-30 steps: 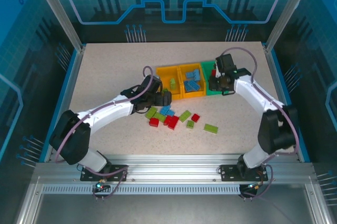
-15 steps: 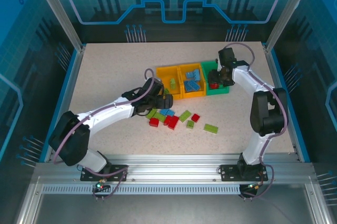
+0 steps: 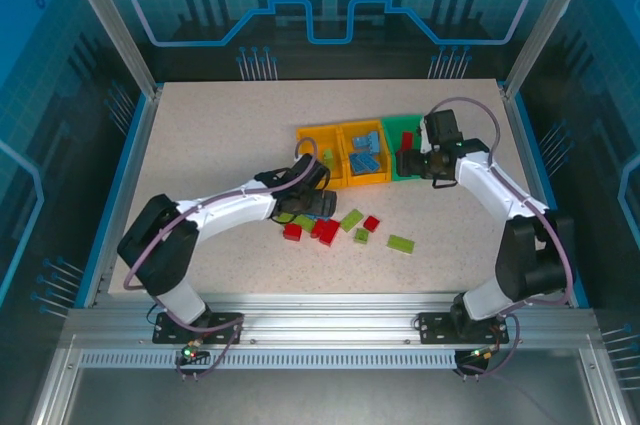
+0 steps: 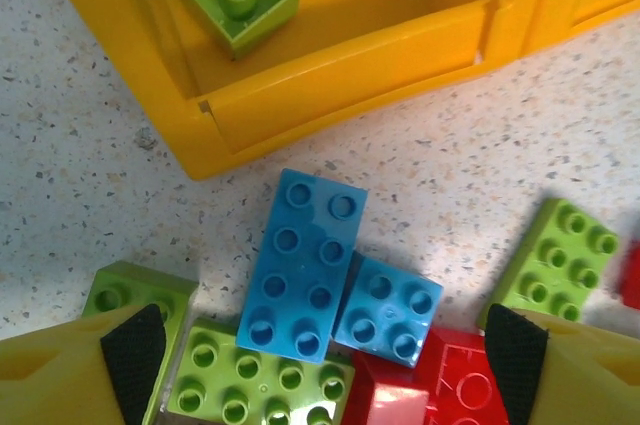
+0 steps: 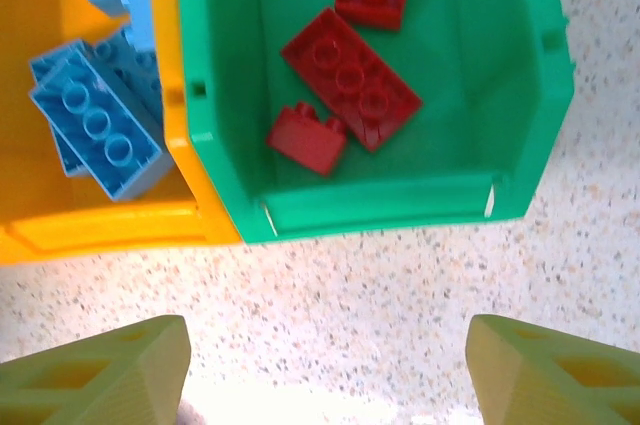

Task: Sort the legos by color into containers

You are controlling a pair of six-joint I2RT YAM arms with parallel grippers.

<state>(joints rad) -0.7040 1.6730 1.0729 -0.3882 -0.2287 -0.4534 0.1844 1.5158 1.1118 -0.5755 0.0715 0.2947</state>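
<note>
Two hands stand spread and empty. The left hand [image 4: 325,360] hangs over the loose legos [image 3: 326,231] on the counter [image 3: 200,135], its fingers [image 4: 130,355] straddling a blue brick [image 4: 300,265]; a second ago it sat nearer the yellow container [image 4: 340,55]. Farther off, the right hand [image 5: 330,365], clenched a second ago, points down at the counter just before the green container [image 5: 390,200], where three red legos [image 5: 350,75] lie.

the left gripper [image 3: 318,203] has slid from beside the left yellow bin [image 3: 312,131] down toward the frame's centre. it is now over the loose legos [image 3: 326,231] and hides the blue legos [image 4: 300,265] from above. its elbow has swung rightward. the right gripper [image 3: 408,160], above the green bin [image 5: 380,200], has gone from closed to spread, and its elbow has returned to the lower right.
</note>
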